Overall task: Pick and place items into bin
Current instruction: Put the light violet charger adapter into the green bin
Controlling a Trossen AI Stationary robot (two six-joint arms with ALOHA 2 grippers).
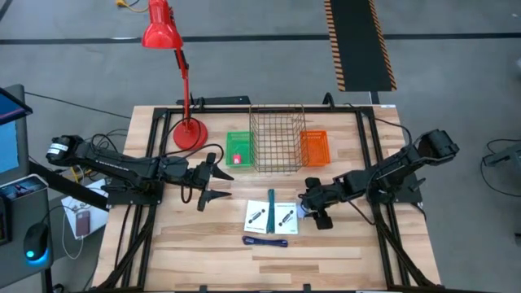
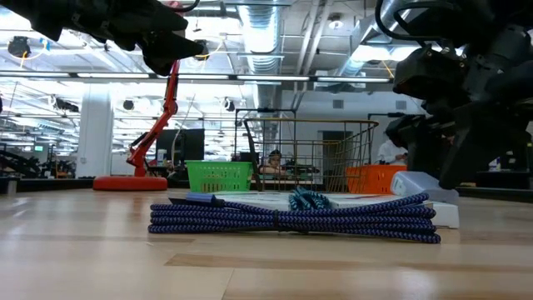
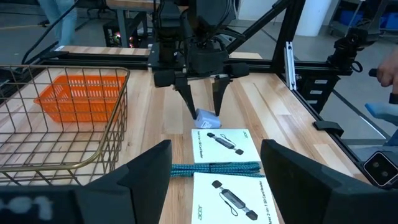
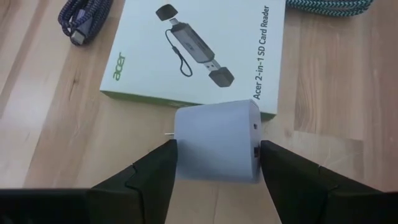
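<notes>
Two white cards [image 1: 259, 216] [image 1: 285, 216] printed with a dark card reader lie flat at mid-table. A teal braided cord [image 1: 271, 199] lies between them and a coiled blue-purple strap [image 1: 266, 241] near them. At the right card's edge rests a pale blue square [image 4: 216, 149], with my right gripper [image 4: 216, 171] shut on it. A small red block [image 1: 237, 159] lies in the green basket [image 1: 240, 140]. My left gripper [image 1: 213, 183] hangs open above the table, left of the cards. My right gripper pinches the pale blue square by its two opposite side faces [image 4: 183, 155], one finger [image 4: 152, 171] on each. The fingers slant down at it from the table's right side [image 3: 205, 112]. The square sits low beside the right card's edge; whether it is off the table does not show.
A wire basket [image 1: 277, 138] stands at the far middle with the green basket on its left and an orange one [image 1: 314, 147] on its right. A red desk lamp [image 1: 189, 130] stands far left. Black frame rails [image 1: 370, 138] run along the table's sides.
</notes>
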